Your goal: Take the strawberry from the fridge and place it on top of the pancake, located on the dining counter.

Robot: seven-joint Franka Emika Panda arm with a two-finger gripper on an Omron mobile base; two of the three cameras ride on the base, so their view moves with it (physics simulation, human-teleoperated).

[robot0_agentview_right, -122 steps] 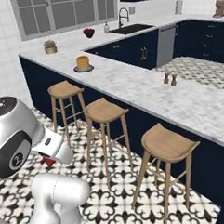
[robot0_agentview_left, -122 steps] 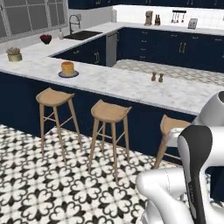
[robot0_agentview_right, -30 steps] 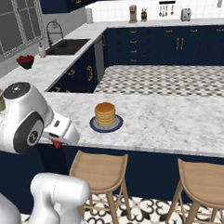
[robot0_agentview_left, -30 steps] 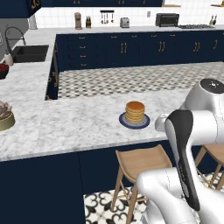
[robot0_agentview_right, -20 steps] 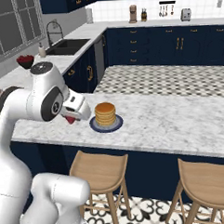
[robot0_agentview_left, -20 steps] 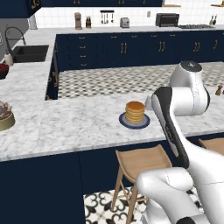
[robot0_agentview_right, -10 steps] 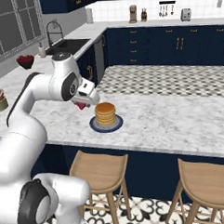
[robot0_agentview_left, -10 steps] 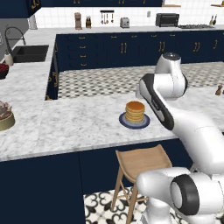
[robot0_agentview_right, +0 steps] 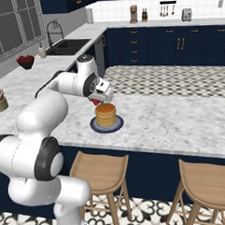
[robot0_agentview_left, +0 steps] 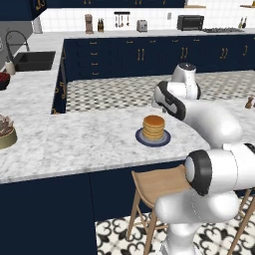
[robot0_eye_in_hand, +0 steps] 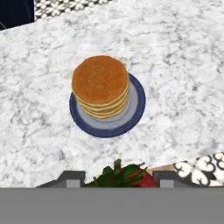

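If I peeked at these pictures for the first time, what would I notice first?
Probably the big white robot arm stretching over the long white-grey marble dining counter. Its gripper holds a tiny bright red strawberry beside and just above the golden-orange pancake stack on its small dark blue plate.

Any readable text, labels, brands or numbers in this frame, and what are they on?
None readable. The pancake stack, its dark blue plate, the marble dining counter and the strawberry in the tool bear no print. Back-counter appliances are too small to show any labels.
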